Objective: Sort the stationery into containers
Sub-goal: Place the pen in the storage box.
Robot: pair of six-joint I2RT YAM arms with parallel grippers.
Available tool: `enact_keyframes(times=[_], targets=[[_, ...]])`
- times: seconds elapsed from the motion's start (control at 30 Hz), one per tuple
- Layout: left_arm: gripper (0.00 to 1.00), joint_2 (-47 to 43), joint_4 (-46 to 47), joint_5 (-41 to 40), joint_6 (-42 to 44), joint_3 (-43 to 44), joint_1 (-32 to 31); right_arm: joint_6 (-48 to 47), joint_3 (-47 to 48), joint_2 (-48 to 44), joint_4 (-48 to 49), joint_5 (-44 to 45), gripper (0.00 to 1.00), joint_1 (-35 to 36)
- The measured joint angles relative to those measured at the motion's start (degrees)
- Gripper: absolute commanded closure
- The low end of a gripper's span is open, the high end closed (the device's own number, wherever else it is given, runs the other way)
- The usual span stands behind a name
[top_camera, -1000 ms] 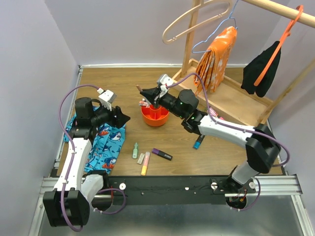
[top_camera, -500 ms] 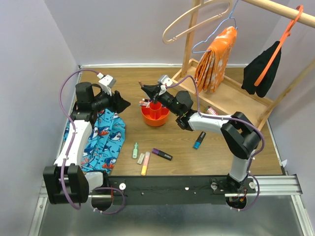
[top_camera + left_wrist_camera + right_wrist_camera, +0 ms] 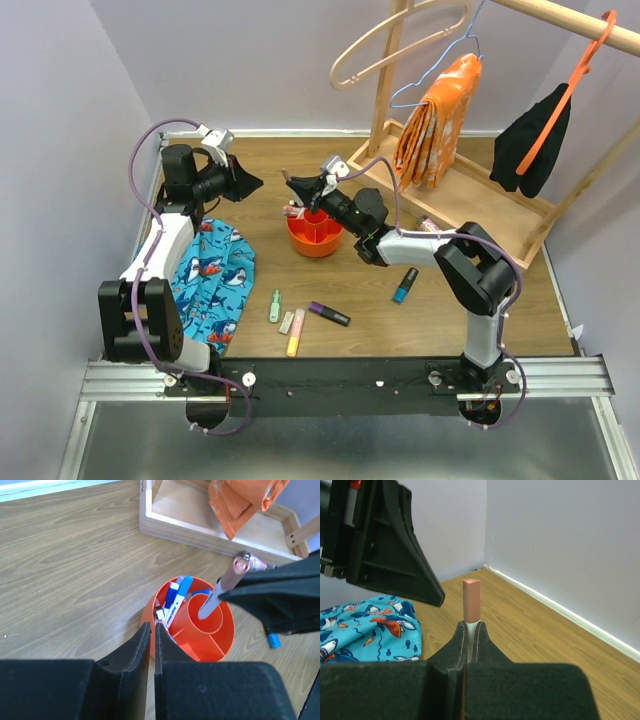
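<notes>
1. The pink-capped pen (image 3: 223, 589) is held tilted, cap end up, with its lower end pointed into the central cup (image 3: 210, 621) of the red-orange bowl (image 3: 220, 652). It cannot be told whether the tip rests on the floor of the cup.
2. The pen is gripped by the right gripper (image 3: 468, 630), whose jaws are closed on the white shaft just below the cap. It is judged that this high grip leaves the lower part free to enter the cup.
3. The bowl is placed on the wooden table (image 3: 450, 320), between the two arms and near the wooden rack base (image 3: 480, 205). Some blue and white markers (image 3: 175, 597) are already stood in one side compartment, leaned against the wall.
4. The left gripper (image 3: 151, 627) is kept just beside the bowl, on the side away from the rack. Its jaws are brought almost together and nothing is seen between them. It is probably held there so that the drop is not disturbed.
5. More stationery lies loose near the front edge: a pale green marker (image 3: 274, 306), a yellow highlighter (image 3: 296, 337) and a purple marker (image 3: 329, 314). A blue marker (image 3: 404, 285) lies near the right arm. The sorting is therefore judged to be only partly done.
6. A blue shark-print cloth (image 3: 215, 290) is spread near the left arm, apart from the bowl.
</notes>
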Motion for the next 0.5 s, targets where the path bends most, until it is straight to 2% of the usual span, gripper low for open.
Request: enact_keyframes(times=[0.5], targets=[[0.86,7.3,3.9,0.1,-2.6,3.2,-4.3,1.0,-0.1,5.0,2.4,-0.6,0.99,0.0]])
